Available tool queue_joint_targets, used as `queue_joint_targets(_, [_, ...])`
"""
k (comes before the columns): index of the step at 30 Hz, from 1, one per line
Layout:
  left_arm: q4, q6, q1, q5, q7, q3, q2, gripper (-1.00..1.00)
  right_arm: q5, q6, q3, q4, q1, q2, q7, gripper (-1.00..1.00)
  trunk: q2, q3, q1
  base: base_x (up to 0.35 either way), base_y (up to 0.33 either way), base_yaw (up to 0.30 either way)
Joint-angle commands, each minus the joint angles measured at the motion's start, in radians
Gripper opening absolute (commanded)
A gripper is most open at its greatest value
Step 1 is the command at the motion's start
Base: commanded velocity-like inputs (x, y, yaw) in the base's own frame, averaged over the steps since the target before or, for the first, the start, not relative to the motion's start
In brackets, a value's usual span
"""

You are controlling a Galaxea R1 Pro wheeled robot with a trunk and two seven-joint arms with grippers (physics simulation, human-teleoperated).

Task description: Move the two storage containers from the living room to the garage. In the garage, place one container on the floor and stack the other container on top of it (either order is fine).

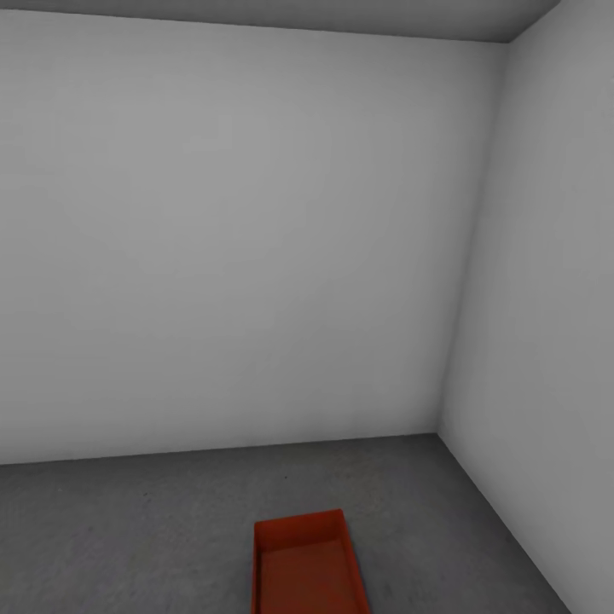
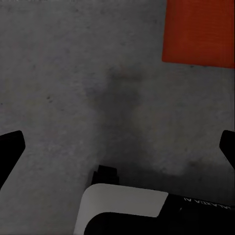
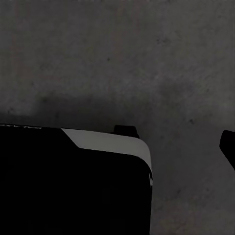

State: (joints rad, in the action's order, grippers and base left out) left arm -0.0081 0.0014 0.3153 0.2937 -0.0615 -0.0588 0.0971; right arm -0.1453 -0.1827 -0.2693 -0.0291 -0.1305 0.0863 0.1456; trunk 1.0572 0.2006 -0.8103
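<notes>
One bin (image 1: 309,567) sits at lower centre on the garage floor (image 1: 128,529) — left fingers (image 2: 11,147) spread empty, right's state unclear; driving off carelessly could clip it.

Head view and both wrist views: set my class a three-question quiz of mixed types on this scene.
1. True or false: the orange-red rectangular topless storage bin sits on light wood planks.
2. Multiple choice: how many such bins does the head view show? A one; B two; C three.
3. Fill in: the left claw hangs over the ____ grey speckled concrete floor.

Key: 1 false, it sits on the concrete floor, near the corner of the plain pale grey walls. 2 A. 3 dark.
</notes>
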Motion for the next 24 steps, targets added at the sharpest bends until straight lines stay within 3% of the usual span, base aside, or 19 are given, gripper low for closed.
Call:
queue_joint_targets(1, [0.001,-0.002,0.001,0.009,-0.006,-0.006,-0.006,1.0,-0.01,-0.006,-0.009,-0.003,-0.001,0.0,0.002,1.0,0.001,0.001,0.0,0.0,0.0,0.0])
queue_joint_targets(4, [0.006,-0.013,-0.004,0.01,-0.003,-0.009,-0.065,1.0,-0.007,-0.006,-0.01,-0.003,-0.001,0.0,0.002,1.0,0.001,0.001,0.0,0.0,0.0,0.0])
queue_joint_targets(6, [0.007,-0.019,-0.049,0.01,-0.003,-0.01,-0.081,1.0,-0.006,-0.006,-0.011,-0.003,-0.001,0.0,0.002,1.0,0.001,0.001,0.0,0.0,0.0,0.0])
queue_joint_targets(12, [0.008,-0.063,-0.113,0.012,-0.01,-0.01,-0.07,1.0,-0.007,-0.005,-0.01,-0.003,-0.001,0.0,0.002,1.0,0.001,0.001,0.0,0.0,0.0,0.0])
queue_joint_targets(24, [0.005,-0.083,-0.123,0.009,-0.011,-0.011,-0.075,1.0,-0.018,-0.006,-0.005,-0.003,-0.001,-0.001,0.002,1.0,0.001,0.0,0.0,0.0,0.0,-0.044])
